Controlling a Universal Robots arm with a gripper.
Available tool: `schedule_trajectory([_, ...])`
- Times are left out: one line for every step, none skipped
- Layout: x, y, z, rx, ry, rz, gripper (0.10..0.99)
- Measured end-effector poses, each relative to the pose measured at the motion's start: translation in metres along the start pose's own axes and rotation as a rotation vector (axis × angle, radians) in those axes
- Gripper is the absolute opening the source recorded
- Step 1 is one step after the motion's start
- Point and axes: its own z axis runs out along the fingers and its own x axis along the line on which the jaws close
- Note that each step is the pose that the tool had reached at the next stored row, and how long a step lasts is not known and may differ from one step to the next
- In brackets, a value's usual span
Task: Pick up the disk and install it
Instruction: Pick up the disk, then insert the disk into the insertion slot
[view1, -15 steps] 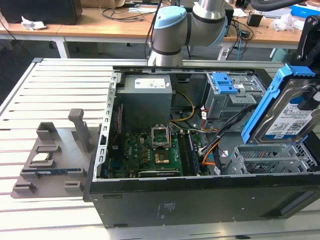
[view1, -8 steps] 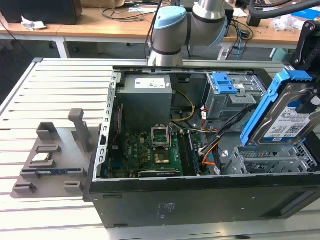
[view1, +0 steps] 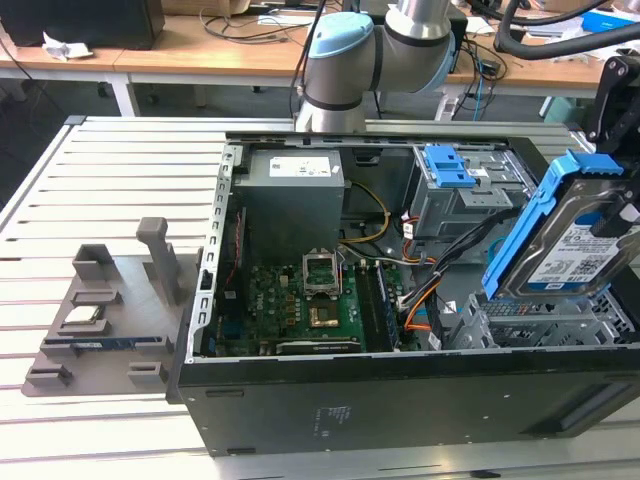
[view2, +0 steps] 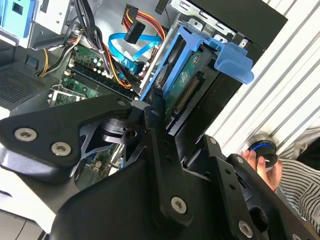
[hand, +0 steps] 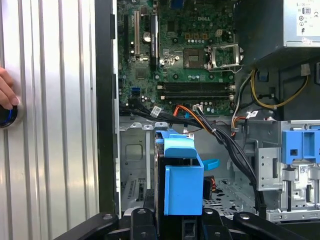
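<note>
The disk (view1: 572, 247), a silver drive with a white-and-blue label in a blue bracket frame, hangs tilted above the metal drive cage (view1: 540, 322) at the exterior view's right end of the open computer case (view1: 350, 405). My black gripper (view1: 622, 195) is shut on its upper edge. The second wrist view has the disk (view2: 181, 82) edge-on, its connector side showing, clamped between my fingers (view2: 156, 112). In the first wrist view its blue bracket (hand: 181, 180) stands just ahead of my gripper (hand: 175, 226), over the cage floor.
Inside the case lie the motherboard (view1: 310, 300), a grey power supply (view1: 295, 200), a blue-latched bay (view1: 450, 168) and loose cables (hand: 220, 135). A grey fixture tray (view1: 100, 320) sits on the slatted table on the exterior view's left. A person's hand (view2: 261, 162) rests on a round button beside the case.
</note>
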Motion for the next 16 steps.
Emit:
schedule_trajectory([0.0000, 0.0000, 0.0001, 0.000, -0.0002, 0.000, 0.353])
schedule_trajectory([0.0000, -0.0001, 0.0001, 0.000, -0.0002, 0.000, 0.353])
schedule_trajectory([0.0000, -0.0002, 0.0001, 0.000, -0.0002, 0.000, 0.353])
schedule_trajectory([0.0000, -0.0002, 0.0001, 0.000, -0.0002, 0.000, 0.353])
schedule_trajectory([0.0000, -0.0002, 0.0001, 0.000, -0.0002, 0.000, 0.353])
schedule_trajectory([0.0000, -0.0002, 0.0001, 0.000, -0.0002, 0.000, 0.353])
schedule_trajectory([0.0000, -0.0002, 0.0002, 0.000, -0.0003, 0.000, 0.353])
schedule_trajectory([0.0000, -0.0002, 0.0001, 0.000, -0.0003, 0.000, 0.353])
schedule_trajectory([0.0000, -0.0002, 0.0002, 0.000, -0.0003, 0.000, 0.353])
schedule_trajectory([0.0000, -0.0002, 0.0001, 0.000, -0.0002, 0.000, 0.353])
schedule_trajectory([0.0000, -0.0002, 0.0001, 0.000, -0.0002, 0.000, 0.353])
schedule_trajectory([0.0000, -0.0002, 0.0001, 0.000, -0.0002, 0.000, 0.353])
schedule_trajectory([0.0000, -0.0003, 0.0001, 0.000, -0.0002, 0.000, 0.353])
schedule_trajectory([0.0000, -0.0003, 0.0001, 0.000, -0.0002, 0.000, 0.353])
schedule_trajectory([0.0000, -0.0003, 0.0001, 0.000, -0.0002, 0.000, 0.353])
schedule_trajectory([0.0000, -0.0003, 0.0009, 0.000, 0.0004, 0.000, 0.353])
